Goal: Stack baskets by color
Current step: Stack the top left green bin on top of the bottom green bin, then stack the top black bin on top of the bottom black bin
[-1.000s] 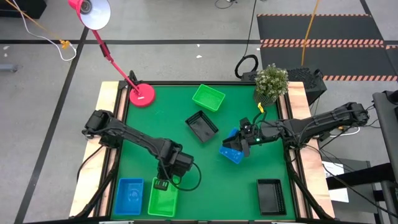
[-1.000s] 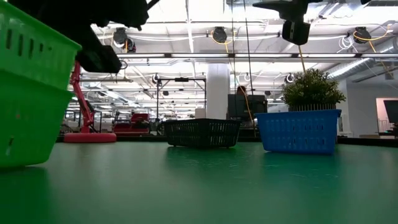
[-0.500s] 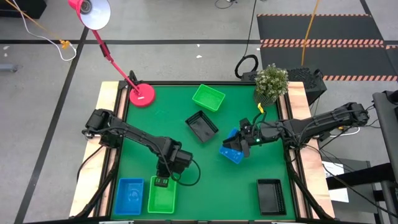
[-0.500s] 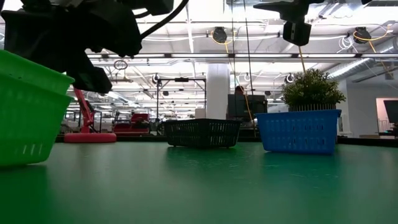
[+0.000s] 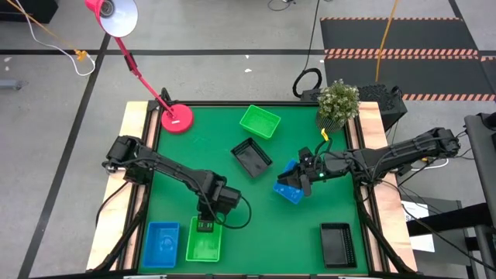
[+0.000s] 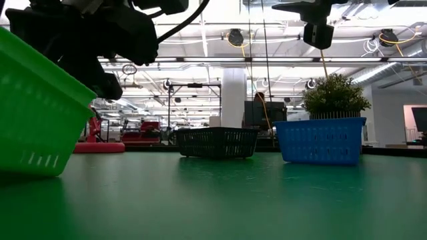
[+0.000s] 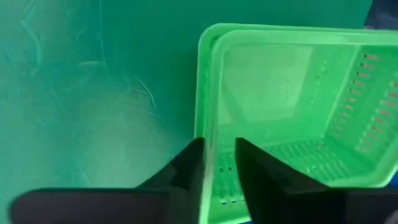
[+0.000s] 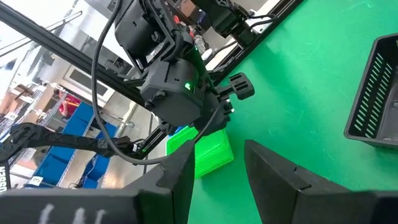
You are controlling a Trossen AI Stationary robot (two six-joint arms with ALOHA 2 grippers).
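A green basket [image 5: 203,242] sits at the table's near left, beside a blue basket [image 5: 163,244]. My left gripper [image 5: 205,225] stands open over the green basket's far short wall, one finger on each side. A second blue basket [image 5: 289,191] stands right of centre on the table. My right gripper [image 5: 304,178] hangs open high above it [image 6: 317,33], with nothing between its fingers [image 8: 217,180]. A black basket [image 5: 252,157] lies mid-table, another green basket [image 5: 260,122] at the far side, and another black basket [image 5: 337,243] at the near right. My left gripper straddles the green basket's far short wall [image 7: 209,163], one finger inside the basket and one outside. It comes slanting down from above. The outer finger [image 7: 189,167] lies against the wall's outside; the inner finger [image 7: 252,163] stands off it. The basket's bottom [image 6: 33,170] is on the table.
A pink lamp base [image 5: 177,118] stands at the far left corner and a potted plant [image 5: 339,103] at the far right. Bare green mat lies between the near baskets [image 5: 271,240]. Wooden rails [image 5: 139,178] edge the table's sides.
My left gripper has sunk a little with the green basket. The basket has come down onto the table beside the blue one and turned slightly, so it now lies square to it. In the low view its rim slants more steeply than before.
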